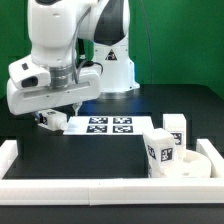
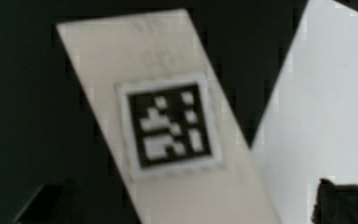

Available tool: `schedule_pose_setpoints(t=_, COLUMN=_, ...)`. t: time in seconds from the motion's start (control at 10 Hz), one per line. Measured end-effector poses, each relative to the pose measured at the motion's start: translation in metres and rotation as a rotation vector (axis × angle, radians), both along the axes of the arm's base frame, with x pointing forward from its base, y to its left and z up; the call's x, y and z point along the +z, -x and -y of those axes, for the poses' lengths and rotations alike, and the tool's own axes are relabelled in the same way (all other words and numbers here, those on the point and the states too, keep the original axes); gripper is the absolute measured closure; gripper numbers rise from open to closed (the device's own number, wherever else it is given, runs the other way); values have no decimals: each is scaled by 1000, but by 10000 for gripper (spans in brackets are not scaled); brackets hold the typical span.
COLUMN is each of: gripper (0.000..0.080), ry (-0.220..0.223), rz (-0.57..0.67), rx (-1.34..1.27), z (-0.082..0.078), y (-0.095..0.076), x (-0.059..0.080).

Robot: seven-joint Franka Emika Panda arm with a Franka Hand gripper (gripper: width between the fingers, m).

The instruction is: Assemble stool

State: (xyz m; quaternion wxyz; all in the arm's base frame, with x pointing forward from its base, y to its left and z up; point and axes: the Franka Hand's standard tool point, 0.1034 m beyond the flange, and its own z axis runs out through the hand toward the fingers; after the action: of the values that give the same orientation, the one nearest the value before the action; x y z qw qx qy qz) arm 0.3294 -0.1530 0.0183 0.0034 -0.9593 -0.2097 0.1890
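Jaws spread, not clamped, straddling a tagged white leg (image 2: pixel 167 120) lying on the black surface (image 1: pixel 95 160) beside the marker board (image 1: pixel 110 125); seat (image 1: pixel 205 162) well apart. The leg lies skewed between them, so closing off-centre could twist it or flick it away.

The exterior view is bright and evenly lit, the white arm (image 1: pixel 60 50) and border rails (image 1: pixel 100 190) nearly blown out against the matte black table (image 1: pixel 60 150), with only faint soft shadows. The wrist view is dimmer and out of focus, the leg (image 2: pixel 140 60) and its marker tag (image 2: pixel 171 123) blurred at close range, the lower corners dark
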Motion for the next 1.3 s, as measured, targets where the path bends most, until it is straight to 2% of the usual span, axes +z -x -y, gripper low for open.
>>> schedule_pose_setpoints(t=0.3, gripper=176, ry=-4, rz=3, rx=10, z=2, y=0, x=0)
schedule_pose_setpoints(t=0.4, gripper=350, ry=-4, rz=3, rx=10, z=2, y=0, x=-1)
schedule_pose_setpoints(t=0.5, gripper=476, ry=-4, rz=4, rx=11, z=2, y=-1, x=0)
schedule_pose_setpoints(t=0.6, gripper=476, ry=-9, rz=3, rx=26, z=2, y=-1, x=0)
schedule_pose_setpoints(t=0.8, gripper=476, ry=-66, rz=-20, rx=147, z=-2, y=-2, x=4)
schedule_pose_setpoints(t=0.9, gripper=476, ry=-107, rz=-43, rx=248, z=-24, y=-23, x=11)
schedule_pose_setpoints(t=1.0, gripper=476, ry=-160, rz=-32, rx=397, z=-38, y=-40, x=16)
schedule_pose_setpoints(t=1.3, gripper=476, ry=-231, rz=-45, rx=575, z=-37, y=-38, x=14)
